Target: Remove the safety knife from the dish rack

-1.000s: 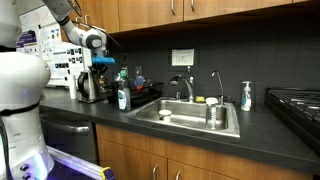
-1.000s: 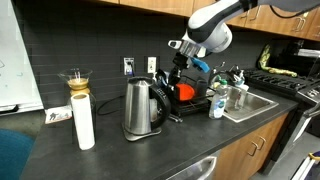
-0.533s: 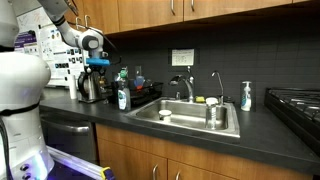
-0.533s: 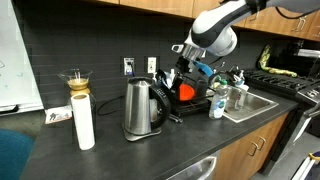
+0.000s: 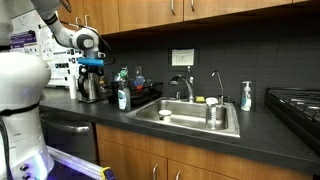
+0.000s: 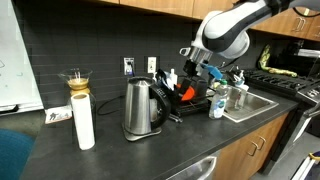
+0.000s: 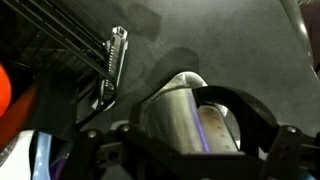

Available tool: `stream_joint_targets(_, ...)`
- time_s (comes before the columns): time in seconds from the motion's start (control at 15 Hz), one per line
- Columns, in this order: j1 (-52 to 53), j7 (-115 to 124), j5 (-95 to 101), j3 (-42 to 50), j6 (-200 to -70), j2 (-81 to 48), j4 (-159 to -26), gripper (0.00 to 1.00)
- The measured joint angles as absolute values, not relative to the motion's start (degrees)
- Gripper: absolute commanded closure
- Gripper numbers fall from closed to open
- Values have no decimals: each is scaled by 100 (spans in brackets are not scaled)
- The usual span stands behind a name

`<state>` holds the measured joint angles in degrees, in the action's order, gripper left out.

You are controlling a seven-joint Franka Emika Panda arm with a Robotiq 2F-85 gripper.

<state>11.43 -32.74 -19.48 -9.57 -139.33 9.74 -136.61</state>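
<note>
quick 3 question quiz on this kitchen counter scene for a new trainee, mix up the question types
1. True or false: the claw hangs over the sink basin.
2. Which thing stands on the counter beside the dish rack, on the side away from the sink?
A. steel kettle
B. toaster
C. frying pan
3. Fill in the blank: the bright thing seen in the rack is ___ in colour.

Key
1. False. It hangs on the far side of the rack from the sink, with the kettle right below it in the wrist view.
2. A
3. orange
</note>
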Motion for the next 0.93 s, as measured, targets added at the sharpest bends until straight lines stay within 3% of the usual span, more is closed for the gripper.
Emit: stream_joint_targets(0.93, 1136, -708, -559, -973, -13715, 1289, -14192, 0)
